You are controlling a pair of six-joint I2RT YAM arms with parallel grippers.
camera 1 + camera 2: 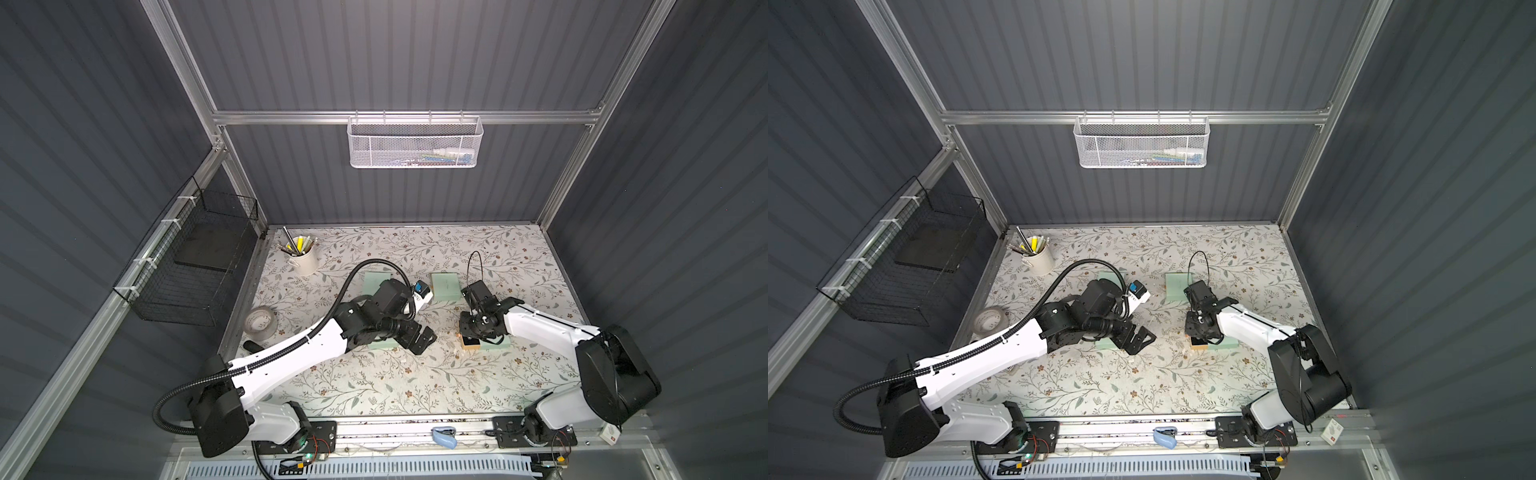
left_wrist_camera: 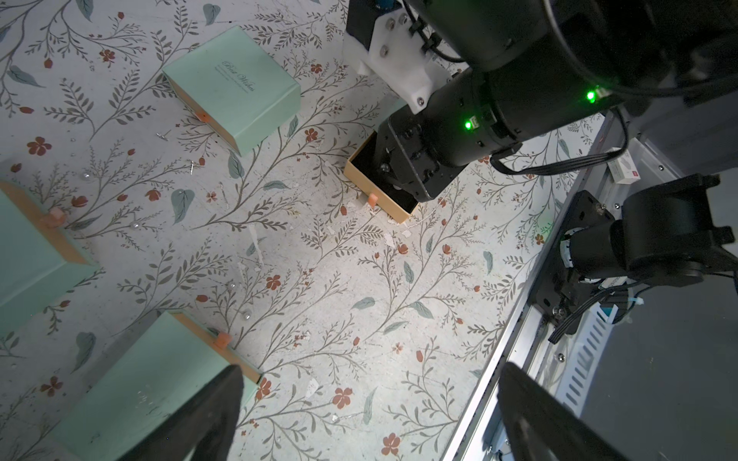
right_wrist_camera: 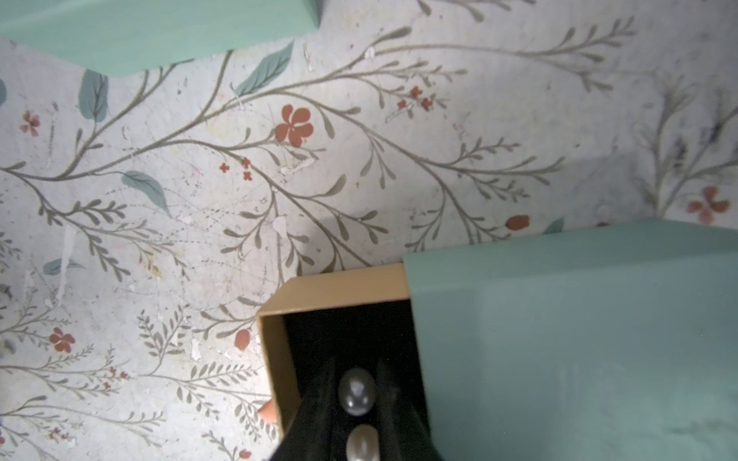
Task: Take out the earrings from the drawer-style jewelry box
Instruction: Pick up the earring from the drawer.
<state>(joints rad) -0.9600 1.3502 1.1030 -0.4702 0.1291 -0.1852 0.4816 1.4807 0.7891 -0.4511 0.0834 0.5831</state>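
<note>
Far left on the mat stand a pen cup and a tape roll. Next comes the L gripper. It hangs high by a shut box, jaws wide apart, nothing betw. them. In the left wrist view a few loose pearls lie on the mat near the other shut boxes.

More to the right, approx. mid-table, the R gripper points down into the drawer. The drawer stands out of its box toward the left; it is tan outside and black inside. The earrings are in this drawer. One earring, a pearl, sits betw. the R fingers. The 2nd earring is just beside it, also betw. the fingers. The jaws are narrow, close on both sides of the pearl. Whether they pinch it or only stand beside it, I cannot tell.
</note>
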